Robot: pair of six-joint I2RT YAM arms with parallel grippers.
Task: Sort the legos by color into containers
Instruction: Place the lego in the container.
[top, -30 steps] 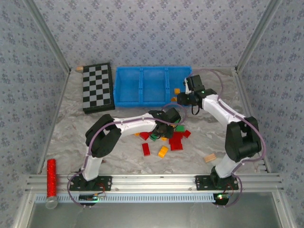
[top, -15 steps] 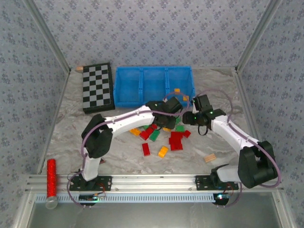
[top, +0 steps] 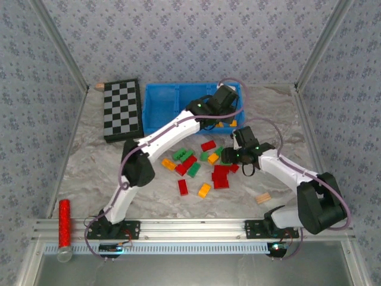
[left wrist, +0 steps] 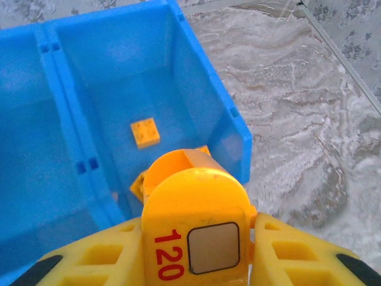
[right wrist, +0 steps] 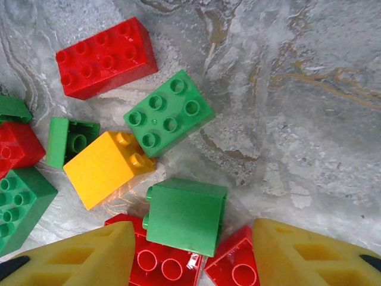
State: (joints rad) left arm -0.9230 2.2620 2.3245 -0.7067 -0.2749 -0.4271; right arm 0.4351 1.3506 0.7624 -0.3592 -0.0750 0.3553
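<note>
The left pincer (left wrist: pixel 193 229) is clamped on an orange-yellow plastic brick with a red "120" printed on its face (left wrist: pixel 196 202). Both yellow fingers (left wrist: pixel 101 256) press against the brick's sides. It hangs over the right-hand compartment of the bright blue three-compartment plastic tray (left wrist: pixel 237 128). Ahead of this pincer, on the compartment floor, lies a small square orange-yellow studded brick (left wrist: pixel 145 132). Just under the held brick, two more orange-yellow pieces (left wrist: pixel 138 186) peek out, partly hidden. The compartment to the pincer's left looks bare in the part that shows.

The right pincer (right wrist: pixel 193 241) hangs low over the loose legos on the grey marbled table (right wrist: pixel 309 119), its fingers apart and gripping nothing. Between the fingers, touching neither, sits a smooth-sided green brick (right wrist: pixel 186 215), resting on top of a red studded brick (right wrist: pixel 161 262). Just ahead and to its left, an orange-yellow brick (right wrist: pixel 106 168) lies tipped on its side. It touches a green studded brick (right wrist: pixel 169 113) beyond it. Farther ahead lies a red rectangular studded brick (right wrist: pixel 106 56). To the left are an upturned green brick (right wrist: pixel 71 142), a red brick at the frame's edge (right wrist: pixel 16 149) and another green brick (right wrist: pixel 21 199).

From above, a black-and-white checkerboard (top: pixel 122 110) lies to the left of the left pincer, just beside the tray.
</note>
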